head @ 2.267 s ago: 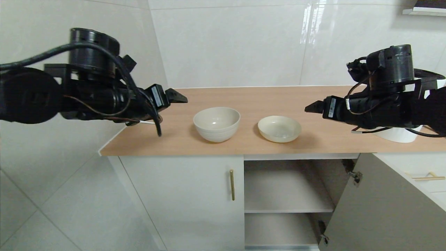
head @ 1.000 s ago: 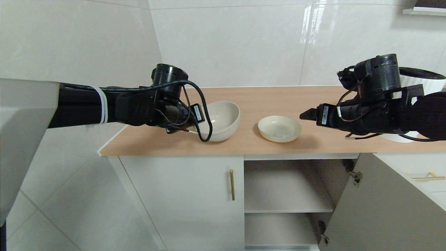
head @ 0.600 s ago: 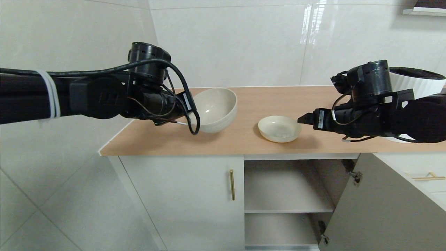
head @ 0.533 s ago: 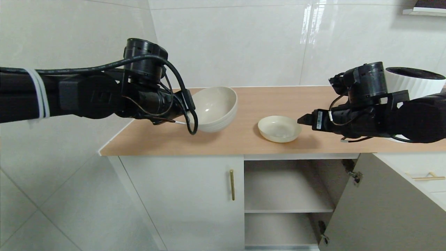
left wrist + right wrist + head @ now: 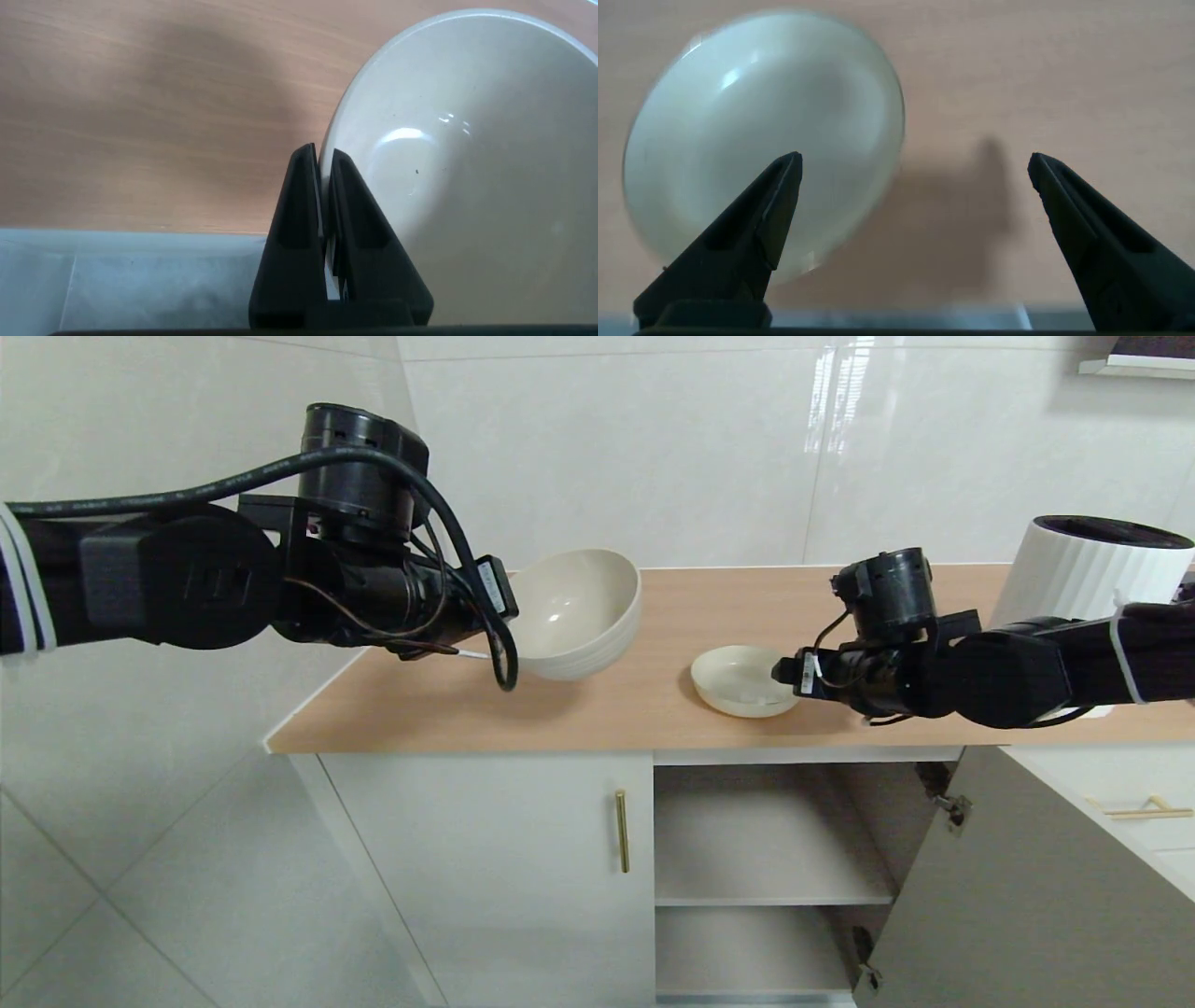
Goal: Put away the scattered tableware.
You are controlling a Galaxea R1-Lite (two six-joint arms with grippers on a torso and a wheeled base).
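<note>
Left gripper (image 5: 502, 605): moves in from the counter's (image 5: 653, 607) left end and now pinches the rim of the large bowl (image 5: 581, 612).
Large bowl: no longer flat on the counter; it is lifted clear and tilted, opening turned toward the left arm.
Right gripper (image 5: 780, 669): drops lower and travels inward, its tips now at the small bowl's (image 5: 738, 679) right edge.
</note>
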